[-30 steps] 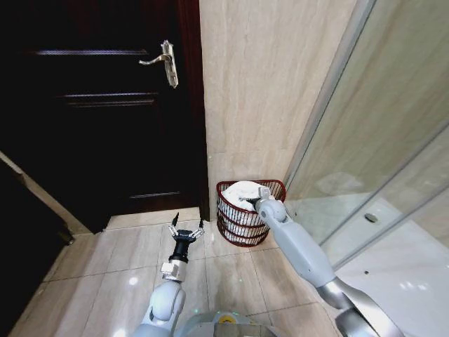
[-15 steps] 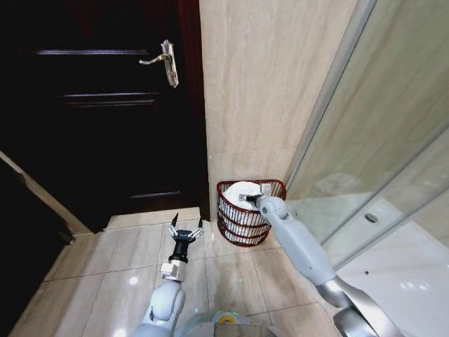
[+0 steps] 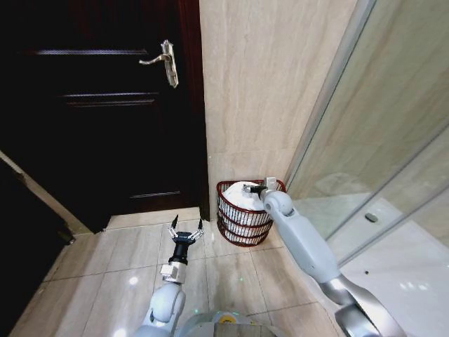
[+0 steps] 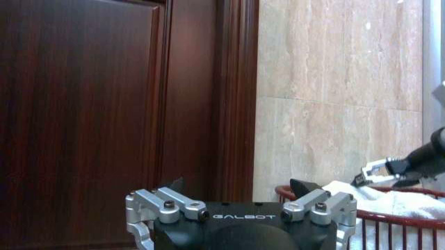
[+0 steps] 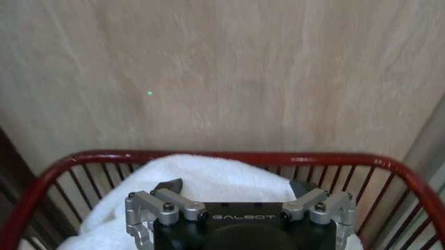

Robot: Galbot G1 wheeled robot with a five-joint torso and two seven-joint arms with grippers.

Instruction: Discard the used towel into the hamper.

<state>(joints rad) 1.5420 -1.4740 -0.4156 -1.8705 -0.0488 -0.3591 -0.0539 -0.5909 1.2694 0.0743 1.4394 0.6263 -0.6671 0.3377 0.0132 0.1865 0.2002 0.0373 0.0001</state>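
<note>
The hamper (image 3: 242,223), a dark red wire basket, stands on the floor against the beige wall beside the door frame. The white towel (image 3: 240,192) lies heaped inside it, rising above the rim. My right gripper (image 3: 253,189) hovers open just over the towel's top, with nothing between its fingers. The right wrist view shows the right gripper (image 5: 236,186) spread above the towel (image 5: 208,172) inside the hamper's red rim (image 5: 230,155). My left gripper (image 3: 186,229) stays open above the floor tiles to the left of the hamper, holding nothing. In the left wrist view, the right gripper (image 4: 374,176) hangs over the towel (image 4: 410,202).
A dark wooden door (image 3: 98,119) with a metal handle (image 3: 163,60) fills the left. A glass shower partition (image 3: 379,154) runs along the right of the hamper. Beige floor tiles (image 3: 126,260) lie in front.
My right gripper has lifted off the towel and moved a little toward the wall. The towel stays in the hamper. The left arm has not moved.
</note>
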